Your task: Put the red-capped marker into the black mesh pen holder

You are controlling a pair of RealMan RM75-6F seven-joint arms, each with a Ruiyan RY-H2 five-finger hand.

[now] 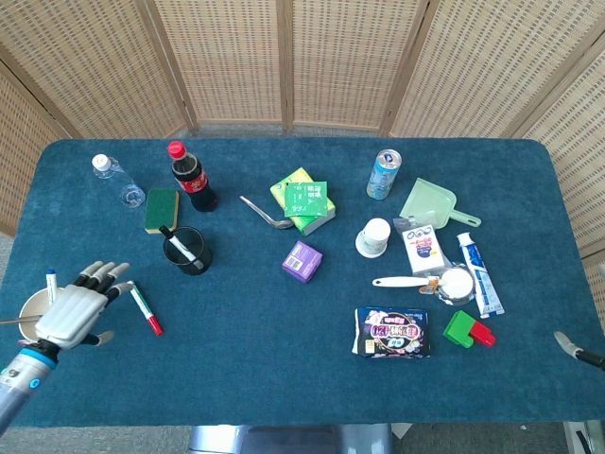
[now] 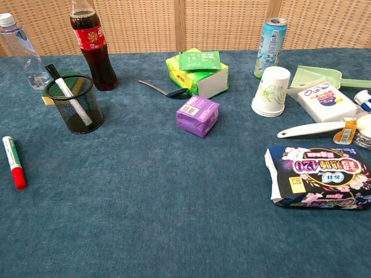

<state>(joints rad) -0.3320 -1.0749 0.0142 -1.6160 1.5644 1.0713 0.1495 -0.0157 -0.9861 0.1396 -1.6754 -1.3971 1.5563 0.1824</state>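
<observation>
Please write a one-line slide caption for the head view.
Left hand hovers open beside the red-capped marker, near the black pen holder.

Left hand (image 1: 74, 310): a silver-grey metallic shell formed the back of the hand, smooth and slightly glossy; the fingers (image 1: 106, 274) were segmented, with pale silver links alternating with darker bands and ending in pale grey tips. Behind the wrist ran a grey forearm carrying a blue ring. Right hand (image 1: 577, 348): only a thin dark part with a pale grey tip showed at the frame's edge, its detail too small to tell
</observation>
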